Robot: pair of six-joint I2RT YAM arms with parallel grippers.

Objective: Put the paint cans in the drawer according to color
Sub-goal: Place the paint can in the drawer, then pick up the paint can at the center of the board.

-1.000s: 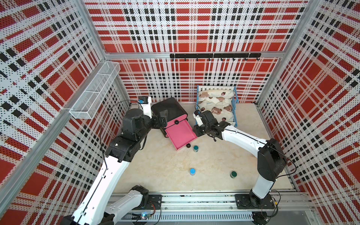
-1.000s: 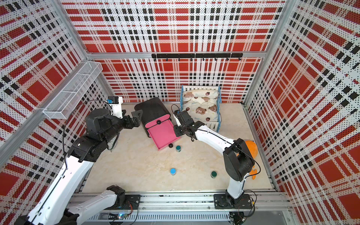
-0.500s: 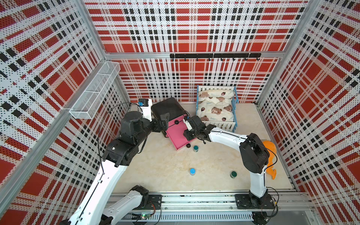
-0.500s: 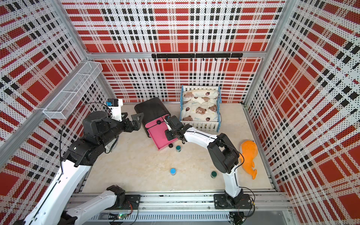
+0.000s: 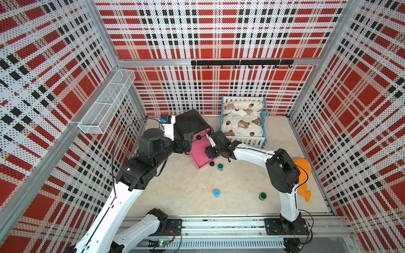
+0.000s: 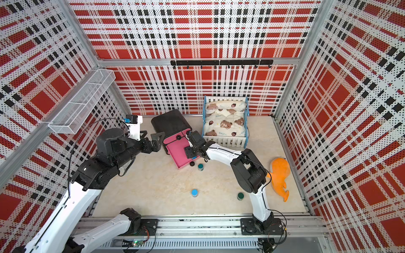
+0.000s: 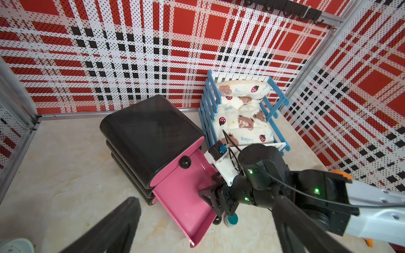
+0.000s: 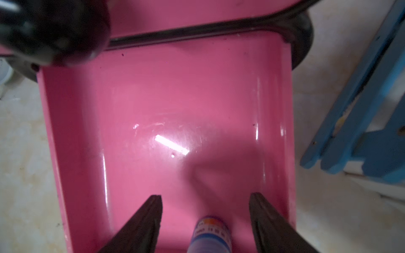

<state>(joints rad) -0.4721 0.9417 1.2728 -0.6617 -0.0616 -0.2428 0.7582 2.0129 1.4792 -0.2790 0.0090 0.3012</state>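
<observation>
Jar (image 8: 210,235) — blurred, blue-banded label — between fingers (image 8: 144,221) of parted right hand (image 8: 205,195) over glossy pink drawer (image 8: 153,109); left hand (image 6: 151,137) wide.

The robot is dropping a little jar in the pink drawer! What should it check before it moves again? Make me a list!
1. Right hand open: ok, its fingers stand apart and do not touch the jar.
2. Jar over the open drawer: ok.
3. Jar resting on the drawer bottom: cannot tell.
4. Jar's lid colour right for this drawer: cannot tell, the lid is hidden.
5. Left hand out of the way: ok, open beside the chest.
6. All jars put away: not ok. The teal jar, blue jar and green jar sit outside.
</observation>
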